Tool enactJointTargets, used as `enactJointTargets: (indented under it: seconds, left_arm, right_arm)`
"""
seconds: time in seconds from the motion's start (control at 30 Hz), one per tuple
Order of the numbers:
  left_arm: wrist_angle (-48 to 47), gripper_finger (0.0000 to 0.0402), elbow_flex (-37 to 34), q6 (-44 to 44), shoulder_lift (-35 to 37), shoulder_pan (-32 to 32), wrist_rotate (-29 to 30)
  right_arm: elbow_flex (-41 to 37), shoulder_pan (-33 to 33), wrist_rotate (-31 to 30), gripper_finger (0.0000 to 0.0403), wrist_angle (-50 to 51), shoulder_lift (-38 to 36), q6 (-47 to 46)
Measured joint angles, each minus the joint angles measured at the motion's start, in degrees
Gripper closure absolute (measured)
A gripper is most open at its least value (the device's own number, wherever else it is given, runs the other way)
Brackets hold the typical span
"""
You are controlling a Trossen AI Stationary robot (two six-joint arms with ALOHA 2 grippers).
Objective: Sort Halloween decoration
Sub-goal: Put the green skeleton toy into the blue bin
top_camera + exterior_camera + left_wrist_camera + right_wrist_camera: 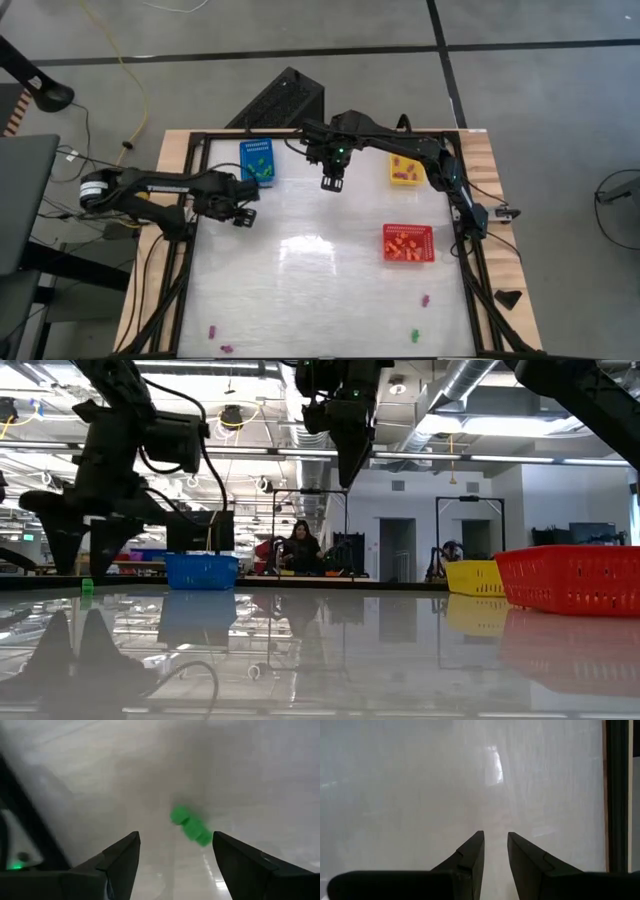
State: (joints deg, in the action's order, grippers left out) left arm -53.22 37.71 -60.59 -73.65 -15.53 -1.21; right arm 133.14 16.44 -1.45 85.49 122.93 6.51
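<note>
Reaching low over the table (300, 300), the left gripper (175, 851) has its jaws wide open and empty around a green piece (191, 826) lying between them; closing is next. Right gripper (495, 845) hovers, jaws narrowly parted, empty.

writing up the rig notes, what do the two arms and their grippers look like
Both arms are dark, jointed and slim, with black cables running along them. The left arm has a white band near its base. The right arm shows a small green light by its wrist. Each gripper, left and right, has two dark, tapered, wedge-shaped fingers.
</note>
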Motion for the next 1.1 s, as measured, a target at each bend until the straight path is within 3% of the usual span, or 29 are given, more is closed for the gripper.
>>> enactJointTargets:
  seconds: [0.23, 0.47, 0.67, 0.9, 1.1]
  left_arm:
    - [7.67, 0.0165, 0.0, -10.15, -4.85, 3.4, 0.32]
    - [10.06, 0.0208, 0.39, -16.92, -9.61, 6.07, 0.49]
    - [10.65, 0.0271, 0.23, -16.8, -9.46, 6.78, 0.35]
    - [13.07, 0.0378, 0.15, -12.46, -9.44, 6.76, -1.04]
    - [14.6, 0.0388, -0.06, -12.52, -7.24, 7.04, 0.76]
  right_arm:
    - [0.0, -0.33, 0.02, 0.0285, 0.0, 0.0, -0.01]
    - [0.0, -0.34, 0.04, 0.0285, 0.95, 0.0, -0.01]
    - [-0.01, -0.36, 0.06, 0.0285, 1.11, 0.0, 0.02]
    - [0.0, -0.35, 0.09, 0.0285, 1.11, 0.0, 0.72]
    - [0.0, -0.34, 0.1, 0.0285, 1.49, 0.0, 1.01]
